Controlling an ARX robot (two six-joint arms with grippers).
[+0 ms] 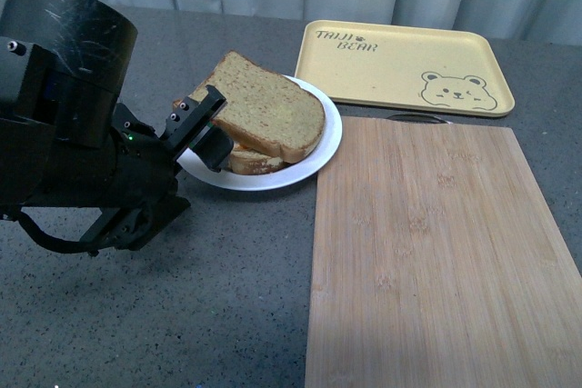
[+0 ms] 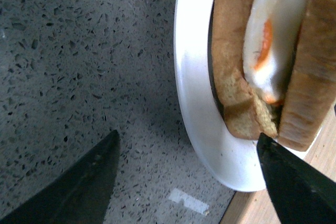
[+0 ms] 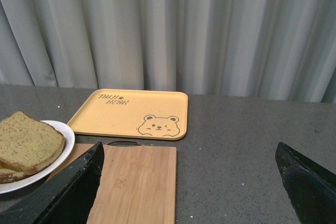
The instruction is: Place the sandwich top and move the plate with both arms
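Bare countertop (image 1: 227, 297) in front of the plate (image 1: 314, 159): passage clear. The cutting board (image 1: 427, 252) crowds the plate's right rim, the bear tray (image 1: 400, 65) its rear right; my left gripper (image 1: 211, 129) occupies its left.

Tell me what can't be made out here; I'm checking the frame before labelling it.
- Front view: the left gripper covers the plate's near-left rim; the top slice hides the egg.
- Front view: the right gripper is out of frame.
- Right wrist view: the picture's edge cuts off the plate and top slice.
- Left wrist view: the edge crops both too; whether the left gripper touches the top slice is unclear.
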